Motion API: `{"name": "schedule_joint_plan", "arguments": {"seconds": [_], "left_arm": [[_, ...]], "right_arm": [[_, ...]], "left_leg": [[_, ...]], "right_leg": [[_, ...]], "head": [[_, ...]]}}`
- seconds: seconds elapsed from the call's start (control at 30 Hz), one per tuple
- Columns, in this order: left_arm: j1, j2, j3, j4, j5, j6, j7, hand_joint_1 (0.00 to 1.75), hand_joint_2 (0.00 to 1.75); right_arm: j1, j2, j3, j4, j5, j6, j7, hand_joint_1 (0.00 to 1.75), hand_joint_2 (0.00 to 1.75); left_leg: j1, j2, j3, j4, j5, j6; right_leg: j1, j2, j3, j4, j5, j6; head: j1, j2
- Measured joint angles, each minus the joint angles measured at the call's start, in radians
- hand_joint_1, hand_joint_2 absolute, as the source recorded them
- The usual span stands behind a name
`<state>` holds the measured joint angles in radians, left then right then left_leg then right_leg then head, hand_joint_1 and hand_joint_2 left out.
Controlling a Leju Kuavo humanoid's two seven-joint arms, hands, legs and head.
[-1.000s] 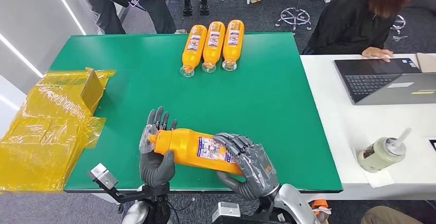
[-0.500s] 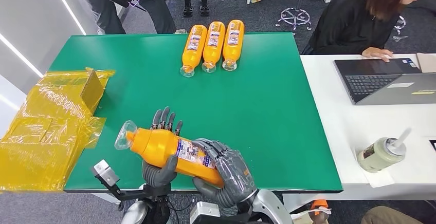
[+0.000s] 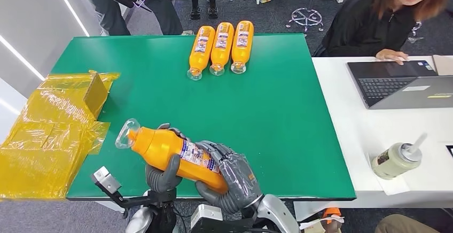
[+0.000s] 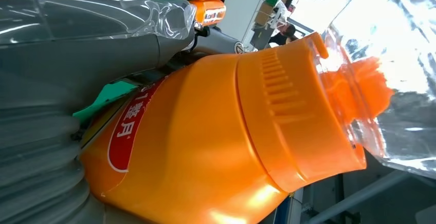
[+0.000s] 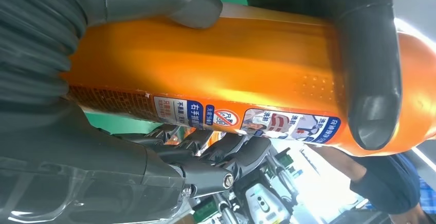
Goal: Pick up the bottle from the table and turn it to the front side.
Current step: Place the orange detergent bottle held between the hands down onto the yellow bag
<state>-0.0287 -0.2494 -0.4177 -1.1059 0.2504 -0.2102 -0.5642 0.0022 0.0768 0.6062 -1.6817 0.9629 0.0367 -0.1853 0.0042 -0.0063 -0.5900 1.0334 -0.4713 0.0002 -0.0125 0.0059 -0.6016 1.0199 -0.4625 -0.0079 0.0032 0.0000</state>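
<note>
An orange bottle with a clear cap and a printed label hangs tilted above the green table near its front edge, cap end up and to the left. My right hand wraps its lower body; my left hand cups it from beneath, thumb on its side. In the left wrist view the bottle shows its orange shoulder, clear cap and a red label. In the right wrist view the bottle lies across my right hand's fingers, its back label facing the camera.
Three more orange bottles lie side by side at the table's far edge. Crumpled yellow plastic covers the left side. A white desk on the right holds a laptop and a cup. People sit and stand nearby.
Both hands have moved the bottle to the left, tilting its cap end upward. The left hand now sits underneath it.
</note>
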Motion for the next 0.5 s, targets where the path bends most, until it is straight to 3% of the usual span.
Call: {"name": "schedule_joint_plan", "arguments": {"seconds": [0.1,0.23,0.5], "left_arm": [[-0.007,-0.001,0.0,0.002,0.003,0.001,0.0,1.75,1.75],[-0.01,-0.002,0.0,0.003,0.004,0.0,0.0,1.75,1.75],[-0.017,-0.005,-0.003,0.021,0.003,-0.008,0.011,1.75,1.75]], "right_arm": [[0.0,0.005,-0.006,-0.009,0.014,0.012,0.001,1.68,1.75],[0.002,0.009,-0.012,-0.018,0.028,0.021,0.001,0.0,1.75],[0.005,0.016,-0.02,-0.055,0.049,0.025,0.011,0.0,1.75]], "left_leg": [[0.0,0.0,0.0,0.0,0.0,0.0],[0.0,0.0,0.0,0.0,0.0,0.0],[0.0,0.002,0.0,0.0,0.0,0.0]], "right_leg": [[0.0,0.0,0.0,0.0,0.0,0.0],[0.0,0.0,0.0,0.0,0.0,0.0],[0.0,0.002,-0.001,0.0,0.0,0.0]], "head": [[0.0,0.0],[0.0,0.0],[0.0,0.0]]}}
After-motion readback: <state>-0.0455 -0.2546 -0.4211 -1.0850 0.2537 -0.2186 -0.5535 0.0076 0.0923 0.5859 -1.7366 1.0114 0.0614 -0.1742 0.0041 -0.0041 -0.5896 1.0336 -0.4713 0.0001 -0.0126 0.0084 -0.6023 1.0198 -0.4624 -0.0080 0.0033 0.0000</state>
